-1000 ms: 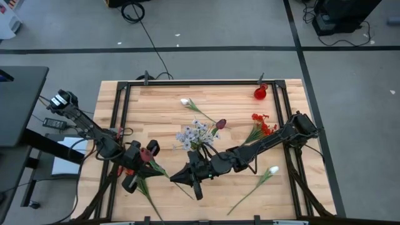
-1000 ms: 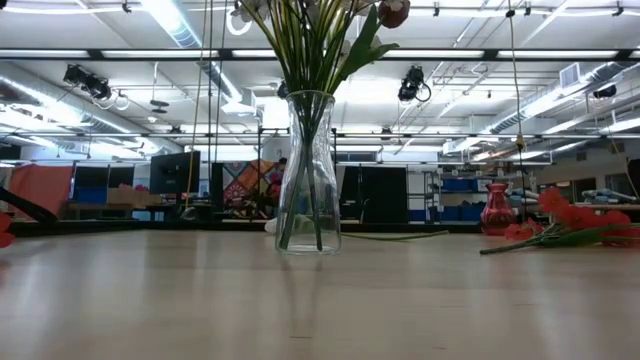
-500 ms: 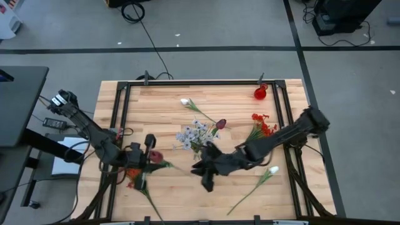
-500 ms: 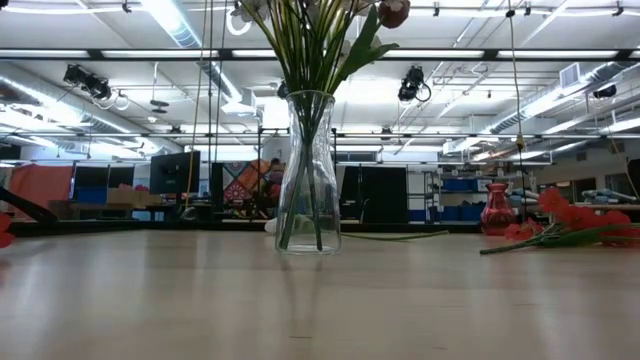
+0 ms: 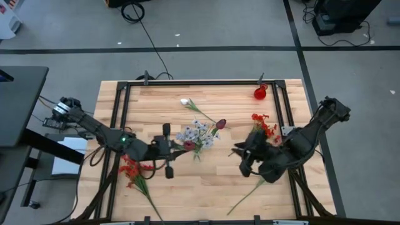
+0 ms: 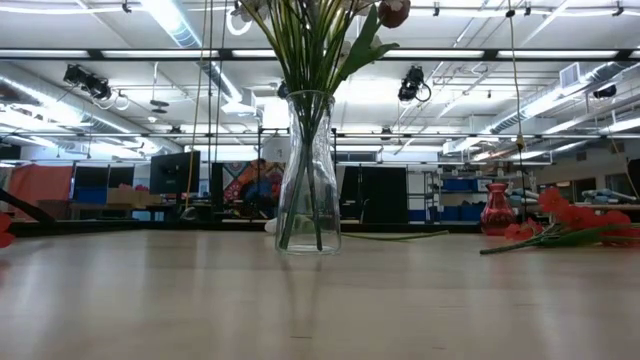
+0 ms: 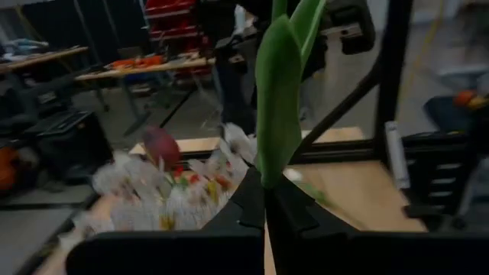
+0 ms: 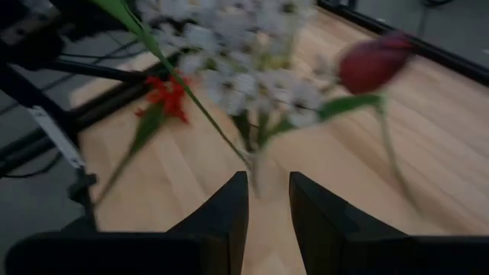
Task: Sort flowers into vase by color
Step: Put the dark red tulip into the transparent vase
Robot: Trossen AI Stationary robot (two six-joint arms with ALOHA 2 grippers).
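Observation:
A clear glass vase (image 6: 308,170) stands mid-table and holds pale lavender-white sprays (image 5: 197,134) and a maroon tulip (image 5: 220,124). My left gripper (image 5: 172,150) is just left of the vase, shut on another maroon tulip (image 5: 187,145). My right gripper (image 5: 242,160) hangs open and empty to the right of the vase. Lying flat on the table are red clusters (image 5: 131,169) at the near left, red clusters (image 5: 262,128) at the right, a white bud (image 5: 185,101) far of the vase and a white bud (image 5: 273,170) at the near right. My left gripper pinches the tulip between its two fingers at the green stem and leaf (image 7: 269,172), below the bloom. It comes level from the table's left. The flower is lifted clear of the table, with its bloom (image 5: 187,145) beside the vase's sprays.
A small red vase (image 5: 260,92) stands at the far right corner, seen also in the low view as the red vase (image 6: 497,210). A black frame rail (image 5: 119,125) runs around the table. Bare wood lies near the vase's front.
My left gripper has carried the maroon tulip from the near left toward the right, up to the vase. My right arm has drawn back from beside the left gripper toward the table's right edge. The other flowers have stayed put.

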